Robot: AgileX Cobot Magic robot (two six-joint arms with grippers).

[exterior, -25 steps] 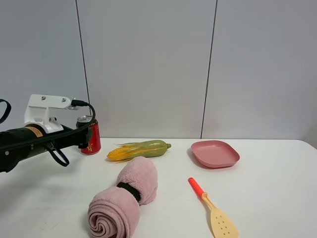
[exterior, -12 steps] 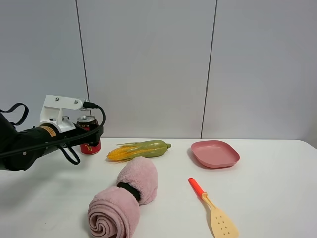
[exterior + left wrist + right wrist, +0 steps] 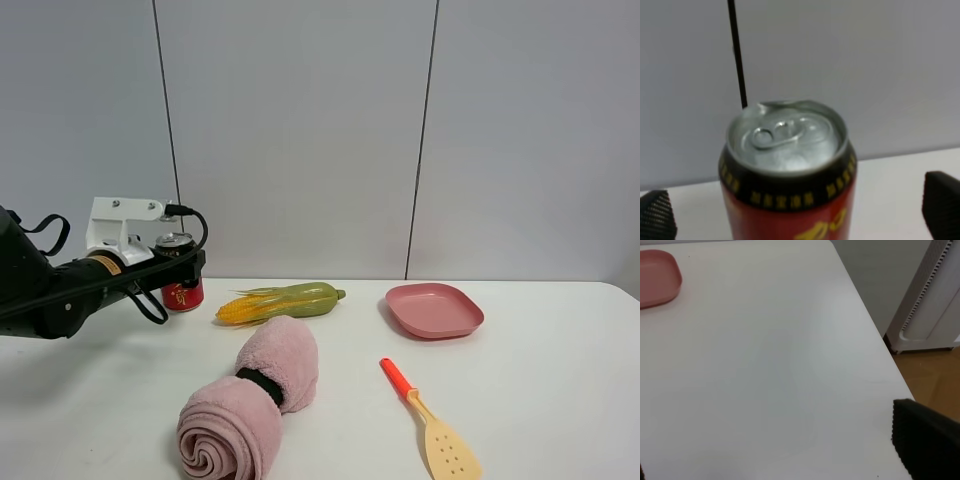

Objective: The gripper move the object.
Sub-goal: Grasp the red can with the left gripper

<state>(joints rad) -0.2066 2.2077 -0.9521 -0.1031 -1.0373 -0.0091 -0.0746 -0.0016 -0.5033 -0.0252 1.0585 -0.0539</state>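
Fingers (image 3: 942, 207) black and textured, spread wide flanking cylindrical red can (image 3: 785, 212), shiny silver top, no contact

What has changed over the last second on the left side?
The left gripper moved right in the high view toward the red can and now straddles it, jaws open, nothing gripped yet. The can, corn, pink towel, plate and spatula stayed put.

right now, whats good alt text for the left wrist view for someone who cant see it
A red drink can with gold characters, a black band and a silver pull-tab top stands upright between the open left gripper's black fingertips, neither touching it. Behind: white table, grey wall with a black seam.
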